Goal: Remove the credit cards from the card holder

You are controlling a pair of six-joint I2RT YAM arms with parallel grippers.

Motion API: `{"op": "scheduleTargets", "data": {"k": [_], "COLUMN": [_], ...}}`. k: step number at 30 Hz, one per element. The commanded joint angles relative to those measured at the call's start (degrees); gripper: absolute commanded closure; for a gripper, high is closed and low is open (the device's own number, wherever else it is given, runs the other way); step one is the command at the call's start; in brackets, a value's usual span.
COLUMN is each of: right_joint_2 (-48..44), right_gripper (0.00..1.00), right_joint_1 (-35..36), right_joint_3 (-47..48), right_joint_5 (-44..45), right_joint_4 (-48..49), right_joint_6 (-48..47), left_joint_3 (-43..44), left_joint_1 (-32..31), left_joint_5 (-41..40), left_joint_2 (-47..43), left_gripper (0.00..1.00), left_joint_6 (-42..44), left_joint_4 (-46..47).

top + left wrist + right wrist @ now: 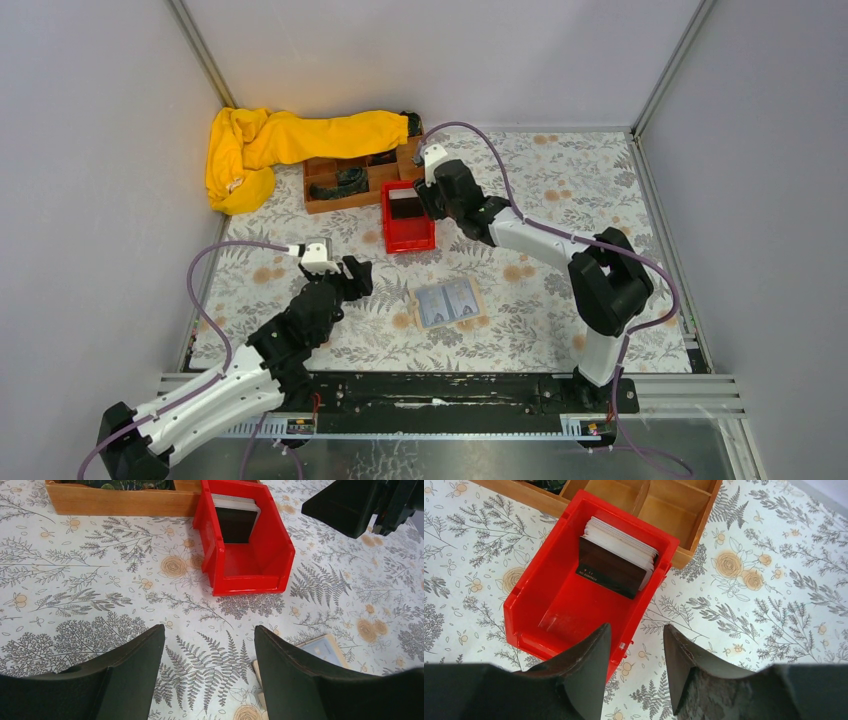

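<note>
The card holder (450, 303) lies open and flat on the flowered table, slate-blue with a tan edge; one corner of it shows in the left wrist view (324, 649). Several credit cards (619, 555) stand stacked in the far end of the red bin (549, 605), a dark one in front and whitish ones behind; they also show in the left wrist view (235, 517). My left gripper (210, 635) is open and empty above the cloth, left of the holder (358, 275). My right gripper (636, 632) is open and empty over the bin's right rim (428, 203).
A brown wooden compartment tray (345, 180) stands behind the red bin (407, 235), touching it. A yellow cloth (280, 140) lies at the back left, partly over the tray. Grey walls close in the table on three sides.
</note>
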Motion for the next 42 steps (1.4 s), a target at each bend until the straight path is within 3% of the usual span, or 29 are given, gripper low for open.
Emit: {"op": "scheduleTargets", "data": {"k": [1, 19, 28, 42], "right_joint_2": [1.14, 9.12, 8.56, 4.89], "right_gripper": [0.50, 0.68, 0.80, 0.86], "right_joint_1": [0.21, 0.21, 0.15, 0.73], "right_joint_3": [2.35, 5.90, 4.74, 0.75], "right_joint_5": [0.34, 0.61, -0.34, -4.92], "right_joint_4": [-1.36, -2.85, -2.73, -2.13], "right_joint_6": [2.62, 3.37, 2.27, -1.19], "left_joint_3": [-0.76, -0.83, -0.77, -0.79], "left_joint_1": [0.42, 0.42, 0.45, 0.46], "left_joint_5": [-0.53, 0.19, 0.22, 0.31], "left_joint_2": [-1.17, -1.92, -1.59, -1.79], "left_gripper": [0.27, 0.27, 0.27, 0.27], "left_joint_6": [-0.79, -0.97, -0.98, -0.81], "left_joint_4": [1.19, 0.68, 0.81, 0.83]}}
